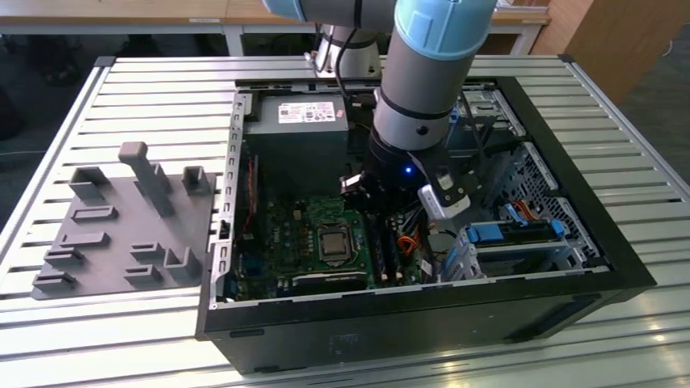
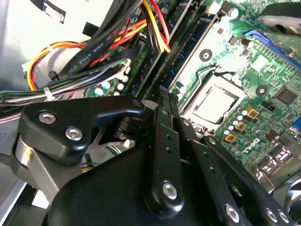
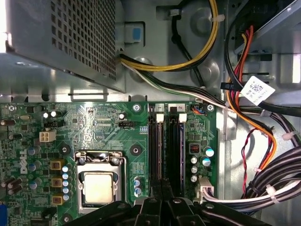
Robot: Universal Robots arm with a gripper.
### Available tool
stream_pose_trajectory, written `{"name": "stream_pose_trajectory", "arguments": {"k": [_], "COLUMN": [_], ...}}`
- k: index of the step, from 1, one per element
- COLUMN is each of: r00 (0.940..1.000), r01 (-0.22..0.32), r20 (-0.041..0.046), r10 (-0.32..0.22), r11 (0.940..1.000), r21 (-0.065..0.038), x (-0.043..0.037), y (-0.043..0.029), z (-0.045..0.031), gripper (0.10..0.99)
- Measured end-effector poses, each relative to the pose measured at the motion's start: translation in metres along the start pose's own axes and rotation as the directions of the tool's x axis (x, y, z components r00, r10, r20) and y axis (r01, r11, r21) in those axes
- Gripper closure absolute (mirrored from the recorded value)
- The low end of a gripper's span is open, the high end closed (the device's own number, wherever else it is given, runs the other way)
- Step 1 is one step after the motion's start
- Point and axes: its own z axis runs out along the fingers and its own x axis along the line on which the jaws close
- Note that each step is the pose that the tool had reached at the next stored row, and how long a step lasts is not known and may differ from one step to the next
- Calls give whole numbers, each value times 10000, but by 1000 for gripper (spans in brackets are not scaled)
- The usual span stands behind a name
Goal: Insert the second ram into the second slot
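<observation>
My gripper (image 1: 380, 208) reaches down into the open computer case (image 1: 603, 242), just above the motherboard (image 1: 291, 242). In both wrist views its black fingers (image 2: 163, 101) stand pressed together, shut, over the near end of two long parallel memory slots (image 3: 167, 146). The second slot (image 3: 176, 146) lies on the cable side, and a thin dark-blue stick with chips, the second ram (image 2: 186, 44), runs along it. How deep it sits I cannot tell. No stick shows between the fingers. The square processor socket (image 3: 99, 186) lies beside the slots.
Bundles of black, yellow, orange and red cables (image 3: 263, 155) crowd the side of the slots. The grey power supply box (image 1: 296, 133) stands at the case's far end, blue drive brackets (image 1: 518, 234) at the exterior view's right. A grey parts fixture (image 1: 119, 234) lies on the slatted table.
</observation>
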Motion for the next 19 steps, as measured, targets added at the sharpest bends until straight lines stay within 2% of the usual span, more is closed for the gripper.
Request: {"name": "stream_pose_trajectory", "arguments": {"k": [1,3,6,19], "r00": [10000,10000,10000,10000], "r01": [0,-1,-1,-1], "r20": [3,-6,-6,-11], "r10": [0,1,1,1], "r11": [10000,10000,10000,10000], "r21": [-15,18,15,17], "x": [1,6,11,19], "y": [2,-4,-6,-9], "z": [-22,-98,-164,-306], "gripper": [961,961,961,961]}}
